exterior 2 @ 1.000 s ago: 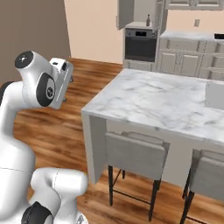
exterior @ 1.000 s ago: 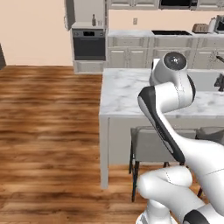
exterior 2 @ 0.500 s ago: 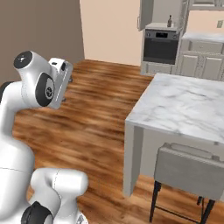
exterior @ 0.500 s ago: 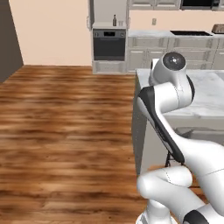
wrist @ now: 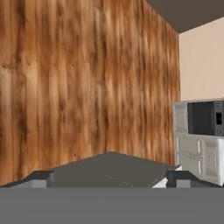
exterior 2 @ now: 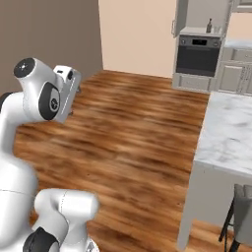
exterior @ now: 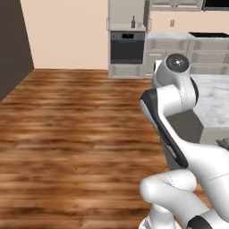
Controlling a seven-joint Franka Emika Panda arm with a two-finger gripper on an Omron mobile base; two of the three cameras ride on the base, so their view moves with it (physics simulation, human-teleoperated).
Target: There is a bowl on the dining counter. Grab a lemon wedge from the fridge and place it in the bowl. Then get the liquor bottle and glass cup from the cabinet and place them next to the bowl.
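Observation:
In the hand view my gripper [wrist: 111, 178] is open, its two dark fingertips [wrist: 41, 177] wide apart with nothing between them, facing wooden floor. The arm is folded up close to the base, the hand [exterior 2: 67, 92] held high. Far off, the liquor bottle [exterior: 133, 21] [exterior 2: 209, 24] stands on the shelf of the open cabinet [exterior: 127, 11] [exterior 2: 202, 12] above a built-in oven. A small pale thing beside the bottle is too small to identify. A corner of the marble dining counter [exterior: 217, 100] [exterior 2: 226, 133] lies to my right. The bowl, fridge and lemon wedge are out of view.
A wide wooden floor [exterior: 76, 129] stretches between me and the black oven [exterior: 127, 47] [exterior 2: 198, 49]. A dark wall [exterior: 13, 40] stands on the left. A grey stool [exterior 2: 242, 216] is tucked under the counter, and beige drawer units [exterior: 201, 51] line the back wall.
The whole picture has slid to the right in both base views: the base has moved sideways to the left. The counter has gone to the right edge. The arm's pose and the open jaws are unchanged.

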